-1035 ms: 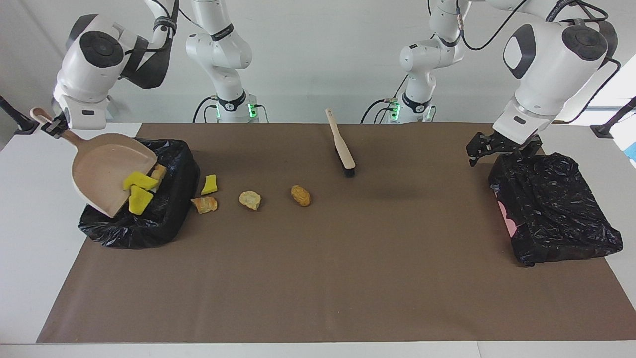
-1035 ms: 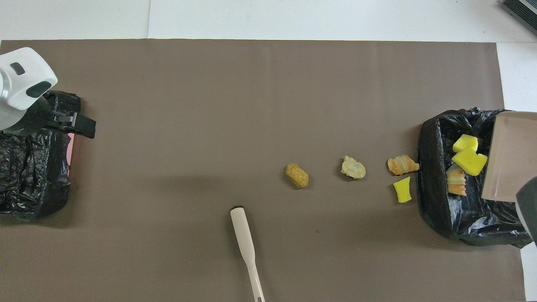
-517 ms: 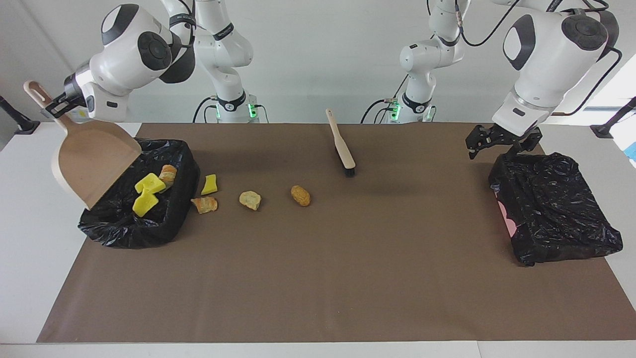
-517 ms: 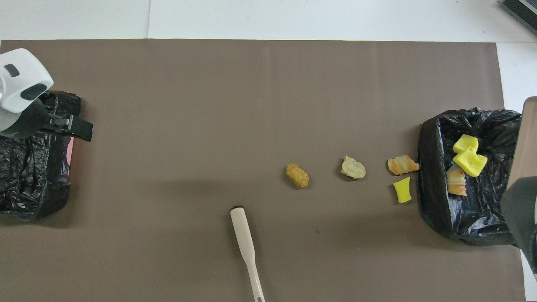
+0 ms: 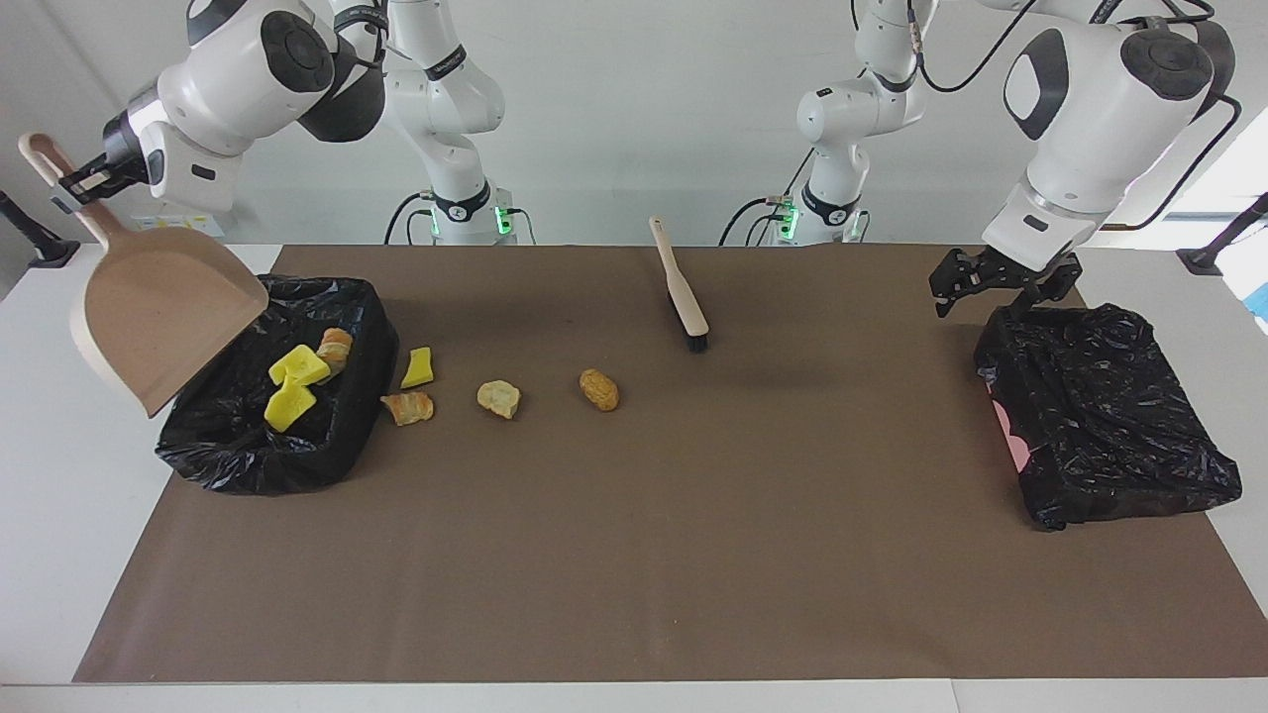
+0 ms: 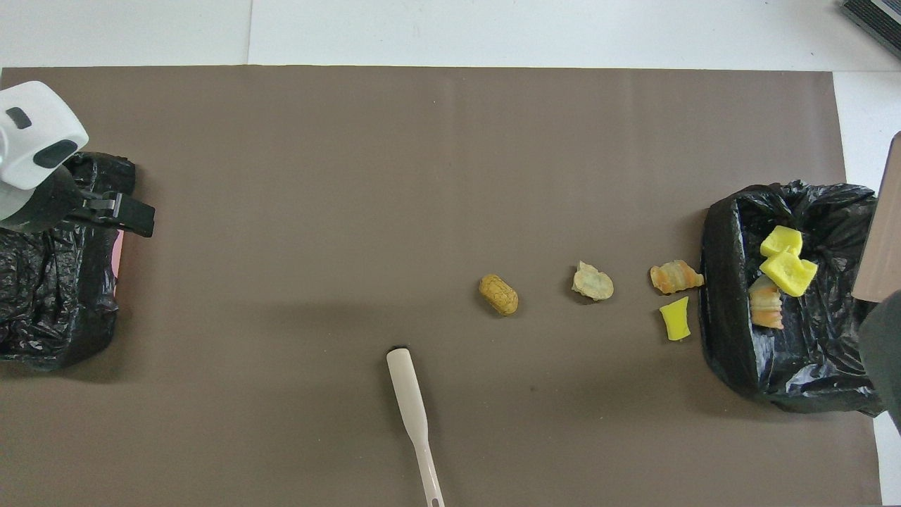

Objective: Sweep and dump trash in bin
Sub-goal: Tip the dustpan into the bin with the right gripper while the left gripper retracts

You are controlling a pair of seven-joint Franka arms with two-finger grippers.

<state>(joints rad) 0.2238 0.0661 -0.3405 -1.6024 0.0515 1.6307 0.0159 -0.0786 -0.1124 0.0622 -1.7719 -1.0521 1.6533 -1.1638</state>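
Right claw point(image 5: 87, 183) holds the dustpan point(image 5: 158, 317) tilted over the bin point(image 5: 327, 446).

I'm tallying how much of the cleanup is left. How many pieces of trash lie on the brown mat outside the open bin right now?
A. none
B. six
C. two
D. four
D: four pieces lie on the mat beside the open bin: a yellow chunk, a tan-orange piece, a pale bread-like lump and a brown lump; three others are already inside the bin.
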